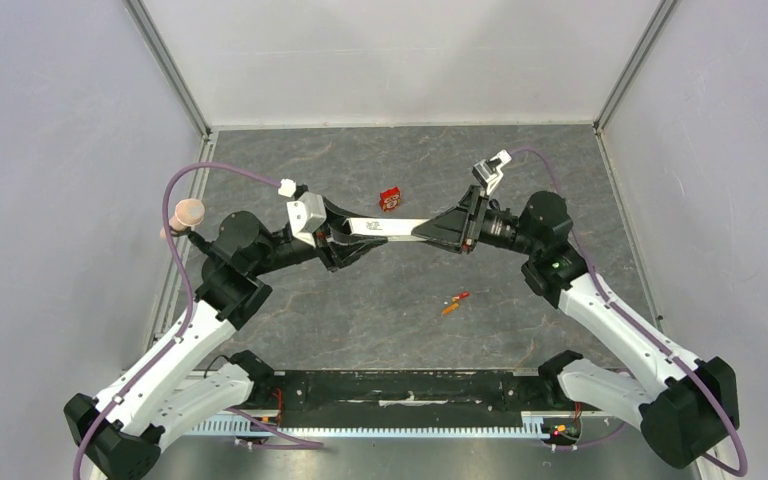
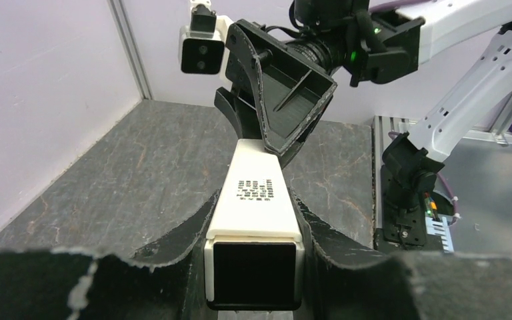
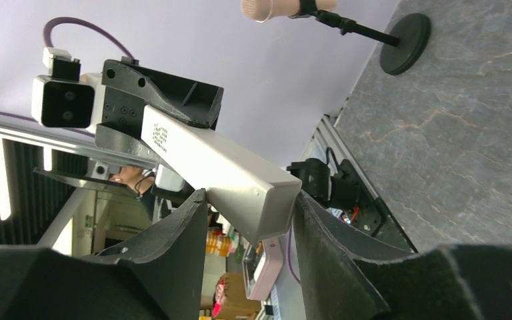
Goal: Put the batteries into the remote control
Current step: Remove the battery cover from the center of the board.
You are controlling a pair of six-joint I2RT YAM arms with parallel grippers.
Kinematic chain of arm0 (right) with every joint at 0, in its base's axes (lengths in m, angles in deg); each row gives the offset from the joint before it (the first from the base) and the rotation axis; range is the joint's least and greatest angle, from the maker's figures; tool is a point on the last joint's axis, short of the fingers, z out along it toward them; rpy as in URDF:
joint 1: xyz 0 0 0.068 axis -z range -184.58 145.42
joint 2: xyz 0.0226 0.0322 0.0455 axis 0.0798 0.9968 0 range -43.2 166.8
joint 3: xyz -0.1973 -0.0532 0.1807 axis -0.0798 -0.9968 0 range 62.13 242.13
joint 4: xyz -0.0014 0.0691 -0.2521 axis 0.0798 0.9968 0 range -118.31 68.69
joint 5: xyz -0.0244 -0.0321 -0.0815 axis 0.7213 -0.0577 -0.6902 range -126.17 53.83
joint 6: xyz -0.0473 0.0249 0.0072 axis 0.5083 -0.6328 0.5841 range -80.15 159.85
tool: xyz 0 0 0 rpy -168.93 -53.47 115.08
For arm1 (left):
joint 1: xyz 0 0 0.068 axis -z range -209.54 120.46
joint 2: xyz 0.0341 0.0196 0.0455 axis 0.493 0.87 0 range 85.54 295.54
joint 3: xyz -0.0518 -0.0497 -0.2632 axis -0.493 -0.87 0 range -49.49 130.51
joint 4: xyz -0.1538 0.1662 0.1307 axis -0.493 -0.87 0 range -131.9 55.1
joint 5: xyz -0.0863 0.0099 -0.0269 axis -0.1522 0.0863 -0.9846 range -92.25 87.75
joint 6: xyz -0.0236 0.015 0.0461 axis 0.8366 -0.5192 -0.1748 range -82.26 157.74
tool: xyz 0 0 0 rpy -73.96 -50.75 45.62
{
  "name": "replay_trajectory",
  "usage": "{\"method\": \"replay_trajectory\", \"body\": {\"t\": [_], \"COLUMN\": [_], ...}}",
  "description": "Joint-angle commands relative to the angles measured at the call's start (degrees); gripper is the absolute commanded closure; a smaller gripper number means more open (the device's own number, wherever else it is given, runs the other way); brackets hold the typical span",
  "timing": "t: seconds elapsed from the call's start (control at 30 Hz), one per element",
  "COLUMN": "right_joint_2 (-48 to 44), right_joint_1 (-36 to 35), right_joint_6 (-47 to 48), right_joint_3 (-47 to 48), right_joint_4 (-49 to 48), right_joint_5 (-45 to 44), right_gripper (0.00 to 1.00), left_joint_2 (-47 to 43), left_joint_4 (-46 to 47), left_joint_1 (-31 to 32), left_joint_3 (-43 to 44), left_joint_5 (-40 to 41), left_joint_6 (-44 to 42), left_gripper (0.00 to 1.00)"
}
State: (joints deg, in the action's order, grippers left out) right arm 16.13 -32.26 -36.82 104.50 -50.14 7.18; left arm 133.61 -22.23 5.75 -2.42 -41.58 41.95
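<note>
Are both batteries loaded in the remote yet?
No, the top view shows both batteries lying loose on the table, nearer the arm bases than the raised remote control.

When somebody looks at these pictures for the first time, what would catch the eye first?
The white remote control hangs over the middle of the table like a bridge, the left end effector gripping one end and the right end effector the other. The two orange batteries lie loose on the table on the near side, and a small red box sits just beyond the remote.
</note>
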Motion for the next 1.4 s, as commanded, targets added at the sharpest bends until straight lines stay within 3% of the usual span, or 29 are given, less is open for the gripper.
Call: {"method": "replay_trajectory", "body": {"t": [0.0,0.17,0.33,0.47,0.87,0.93,1.07,1.37], "right_joint_2": [1.68,2.19,1.95,1.68,1.8,1.88,1.42,-0.19], "right_joint_1": [2.02,2.02,2.02,2.02,2.03,2.04,2.05,2.04], "right_joint_6": [14.39,16.11,17.79,17.91,16.03,15.71,14.54,8.98], "right_joint_3": [5.79,6.32,6.43,6.34,6.82,6.72,5.91,1.86], "right_joint_4": [17.2,18.7,20.4,20.63,20.59,20.38,18.62,9.08], "right_joint_5": [-6.34,-6.0,-7.01,-7.37,-5.93,-5.24,-4.77,-3.54], "right_gripper": [0.51,0.46,0.32,0.3,0.5,0.46,0.27,0.17], "left_joint_2": [-1.95,-1.16,-0.68,-0.32,0.0,0.0,0.22,0.95], "left_joint_4": [1.22,1.03,1.1,-0.1,-4.93,-4.77,-4.84,-5.9], "left_joint_1": [0.04,0.04,0.11,0.09,0.05,0.04,0.05,0.06], "left_joint_3": [2.67,2.68,2.76,2.85,2.35,1.99,1.41,0.85], "left_joint_5": [-4.64,-5.2,-5.31,-5.61,-1.55,-0.5,-0.05,0.37], "left_joint_6": [-3.2,-3.28,-3.73,-4.12,-9.57,-9.65,-9.86,-10.35], "left_gripper": [0.98,0.98,0.98,0.98,0.98,0.98,0.98,0.98]}}
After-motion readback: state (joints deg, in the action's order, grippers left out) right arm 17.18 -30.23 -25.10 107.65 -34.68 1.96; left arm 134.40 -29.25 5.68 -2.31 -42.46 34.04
